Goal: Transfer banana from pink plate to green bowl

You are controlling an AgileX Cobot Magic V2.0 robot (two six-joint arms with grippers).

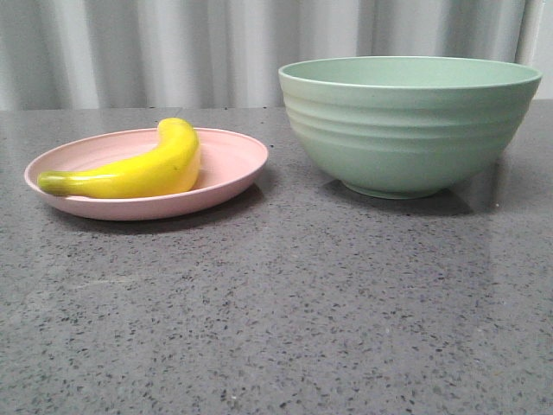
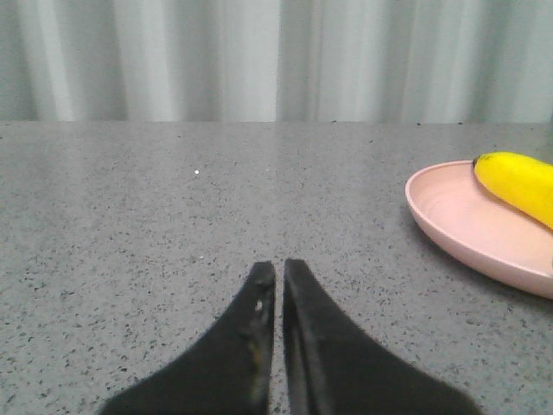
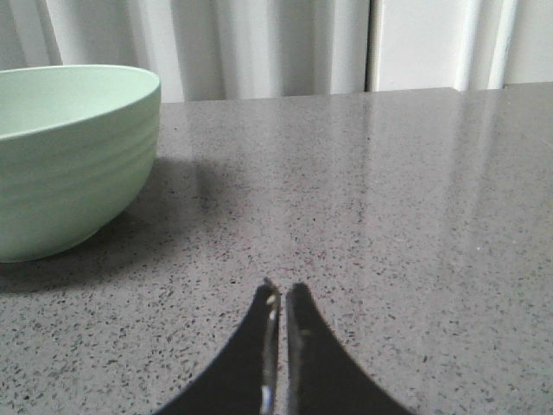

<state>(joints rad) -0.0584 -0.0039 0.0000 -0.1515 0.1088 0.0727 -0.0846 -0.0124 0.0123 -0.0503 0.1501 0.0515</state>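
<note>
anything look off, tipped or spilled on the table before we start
Nothing stands out. The banana lies whole on the pink plate, the green bowl stands upright beside it, and both tools, left and right, are shut and empty over bare table.

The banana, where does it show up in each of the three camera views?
Front view: banana lies on the pink plate, left of the green bowl.
Left wrist view: only one end shows at the right edge, on the plate.
Right wrist view: not in it; just the bowl.
Shared landmark: the speckled grey table.
</note>
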